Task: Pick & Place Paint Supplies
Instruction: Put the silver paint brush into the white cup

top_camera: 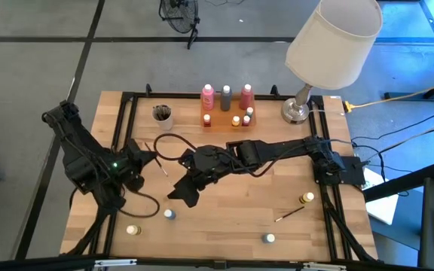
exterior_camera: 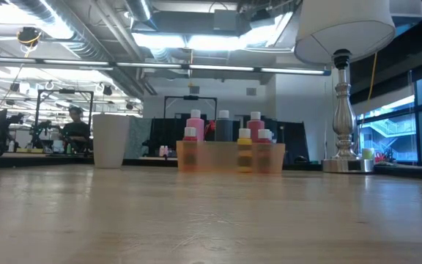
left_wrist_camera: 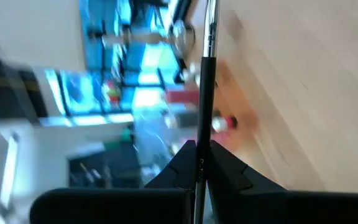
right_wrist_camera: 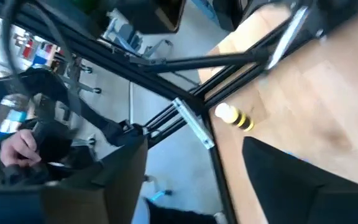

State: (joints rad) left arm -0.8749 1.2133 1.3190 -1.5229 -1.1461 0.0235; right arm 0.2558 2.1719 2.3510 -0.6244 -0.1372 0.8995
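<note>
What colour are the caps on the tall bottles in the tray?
White. The tall bottles show their caps best in the low view.

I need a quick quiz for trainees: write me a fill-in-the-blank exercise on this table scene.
1. The left gripper is shut on a thin dark ____.
2. In the orange tray stand three tall bottles: two pink and one ____.
3. The lamp stands at the table's far ____ corner in the high view.
4. The right gripper, over the middle of the table, is ____ and holds nothing.

Missing words: brush; grey; right; open
</note>
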